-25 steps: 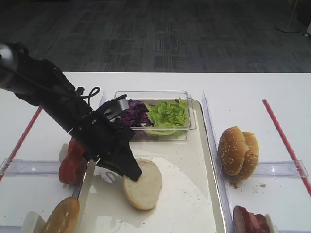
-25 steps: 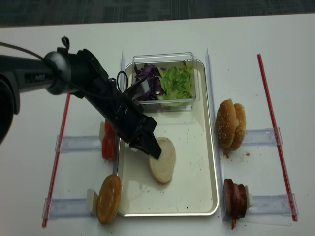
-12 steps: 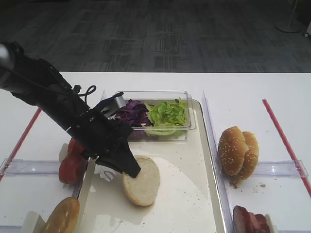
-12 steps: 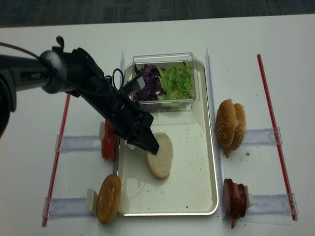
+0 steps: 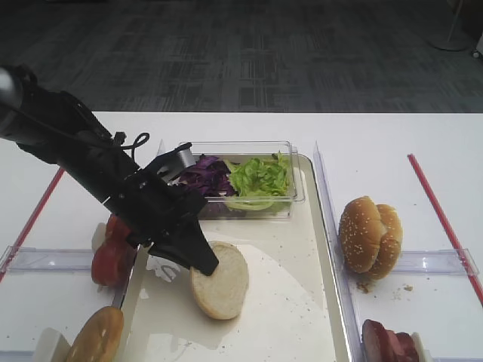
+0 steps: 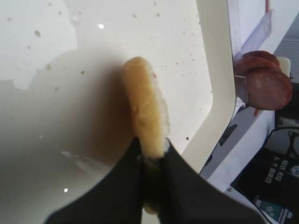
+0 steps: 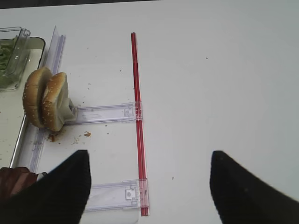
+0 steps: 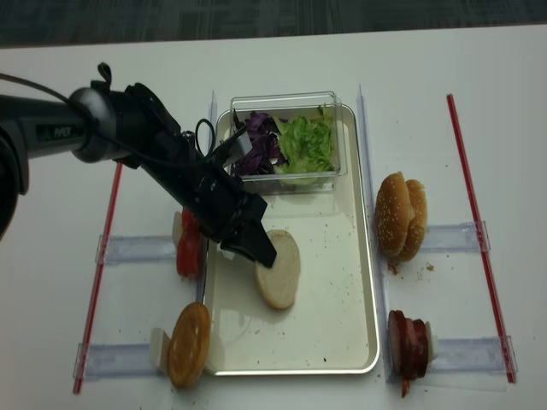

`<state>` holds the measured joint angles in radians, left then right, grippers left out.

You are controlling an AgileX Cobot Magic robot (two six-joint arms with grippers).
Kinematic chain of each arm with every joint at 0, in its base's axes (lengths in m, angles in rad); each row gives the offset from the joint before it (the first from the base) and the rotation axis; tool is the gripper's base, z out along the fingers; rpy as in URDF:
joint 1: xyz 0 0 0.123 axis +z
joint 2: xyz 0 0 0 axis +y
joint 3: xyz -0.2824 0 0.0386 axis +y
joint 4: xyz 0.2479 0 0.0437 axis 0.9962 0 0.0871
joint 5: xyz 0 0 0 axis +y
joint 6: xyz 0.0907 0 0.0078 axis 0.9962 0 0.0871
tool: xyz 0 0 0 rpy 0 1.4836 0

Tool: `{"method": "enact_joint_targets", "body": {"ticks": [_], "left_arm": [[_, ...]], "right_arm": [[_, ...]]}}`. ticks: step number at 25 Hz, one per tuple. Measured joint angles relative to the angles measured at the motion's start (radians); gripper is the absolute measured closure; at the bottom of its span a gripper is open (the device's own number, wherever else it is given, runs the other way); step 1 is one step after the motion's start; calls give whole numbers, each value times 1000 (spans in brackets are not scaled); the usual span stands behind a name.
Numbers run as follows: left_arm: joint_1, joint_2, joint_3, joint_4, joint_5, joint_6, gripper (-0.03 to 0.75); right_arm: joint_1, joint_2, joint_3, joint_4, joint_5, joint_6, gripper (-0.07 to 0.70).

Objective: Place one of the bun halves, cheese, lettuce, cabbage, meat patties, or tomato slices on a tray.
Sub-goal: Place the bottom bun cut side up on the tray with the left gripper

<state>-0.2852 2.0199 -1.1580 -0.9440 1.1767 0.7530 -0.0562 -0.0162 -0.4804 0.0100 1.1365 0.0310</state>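
My left gripper is shut on the far-left edge of a pale bun half. It holds the half tilted low over the tray. Lettuce and cabbage fill a clear box at the tray's far end. Tomato slices stand left of the tray, meat patties at its near right. My right gripper is open over bare table. Cheese is out of view.
Sesame buns stand on a clear rail right of the tray. A brown domed bun half sits at the near left. Red strips mark the table's sides.
My left gripper carried the bun half slightly back and to the left over the tray, then held still for the last half second.
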Motion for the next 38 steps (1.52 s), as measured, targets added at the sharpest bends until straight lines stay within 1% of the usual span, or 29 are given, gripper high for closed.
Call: {"method": "enact_joint_targets", "body": {"ticks": [8, 11, 15, 21, 23, 28, 31, 38], "left_arm": [[0, 0, 0, 17, 0, -6, 692], [0, 0, 0, 23, 0, -12, 679], [0, 0, 0, 24, 0, -14, 646], [0, 0, 0, 24, 0, -15, 561], [0, 0, 0, 25, 0, -17, 543], [0, 0, -26, 28, 0, -26, 526], [0, 0, -49, 46, 0, -56, 508], [0, 0, -54, 64, 0, -78, 489]], "right_arm": [[0, 0, 0, 0, 0, 0, 79], [0, 0, 0, 0, 0, 0, 79], [0, 0, 0, 0, 0, 0, 79], [0, 0, 0, 0, 0, 0, 79], [0, 0, 0, 0, 0, 0, 79], [0, 0, 0, 0, 0, 0, 79], [0, 0, 0, 0, 0, 0, 79], [0, 0, 0, 0, 0, 0, 79]]}}
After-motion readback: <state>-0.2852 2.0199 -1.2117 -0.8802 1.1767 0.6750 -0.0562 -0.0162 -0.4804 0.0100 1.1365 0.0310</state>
